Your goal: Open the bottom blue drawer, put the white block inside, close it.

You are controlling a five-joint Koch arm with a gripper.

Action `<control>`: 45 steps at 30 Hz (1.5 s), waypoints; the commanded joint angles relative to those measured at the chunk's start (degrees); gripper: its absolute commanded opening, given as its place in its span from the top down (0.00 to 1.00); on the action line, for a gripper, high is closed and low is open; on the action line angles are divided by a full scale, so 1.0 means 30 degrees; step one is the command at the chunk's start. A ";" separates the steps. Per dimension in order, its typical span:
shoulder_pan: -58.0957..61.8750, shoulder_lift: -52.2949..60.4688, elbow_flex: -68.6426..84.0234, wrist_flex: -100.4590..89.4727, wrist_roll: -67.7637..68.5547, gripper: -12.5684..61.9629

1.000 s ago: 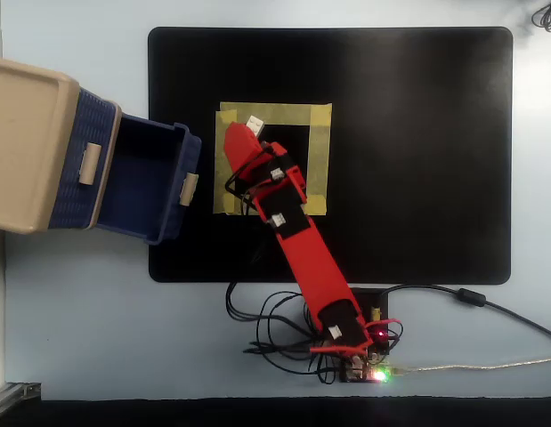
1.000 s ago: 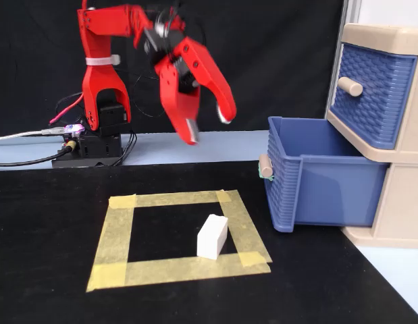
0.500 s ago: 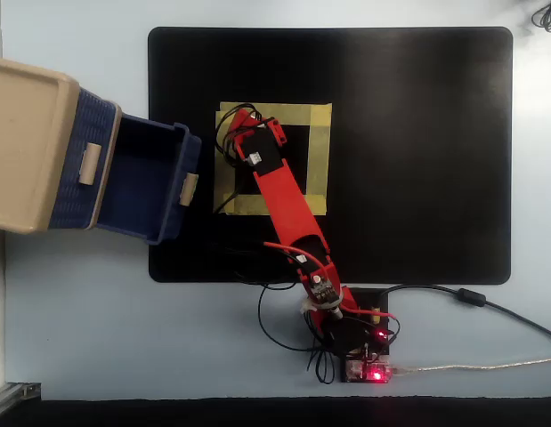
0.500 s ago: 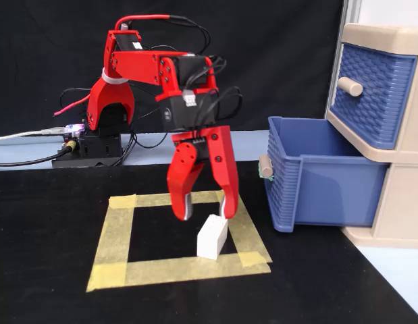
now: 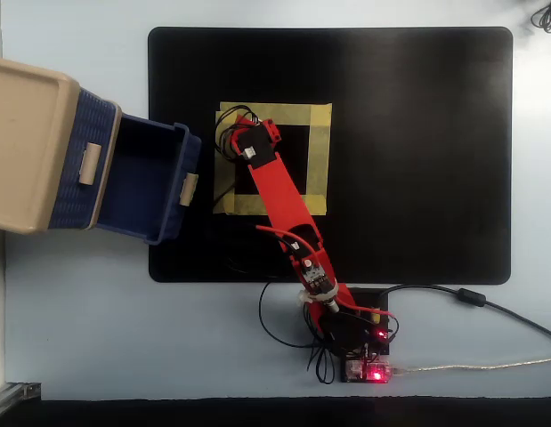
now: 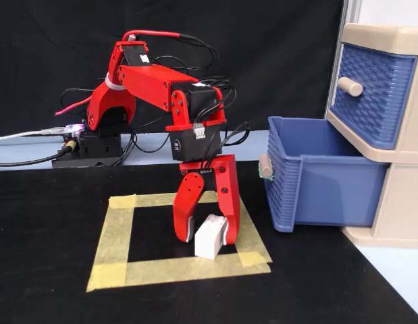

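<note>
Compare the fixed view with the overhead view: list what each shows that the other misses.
Only the fixed view shows the white block between the jaws of the gripper, which straddle it inside the tape square, and the upper blue drawer's front with its knob.

Only the overhead view shows the full black mat and the cabinet's beige top; there the arm hides the block.

Both show the bottom blue drawer pulled open, with nothing visible inside, and the red arm.
</note>
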 commanded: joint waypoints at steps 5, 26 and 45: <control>0.0146 0.1260 -0.0732 0.1758 0.0996 0.94; -0.9404 0.5127 -1.0635 0.4717 -0.4014 0.93; -0.8760 0.7852 -1.1045 0.8848 -0.2930 0.38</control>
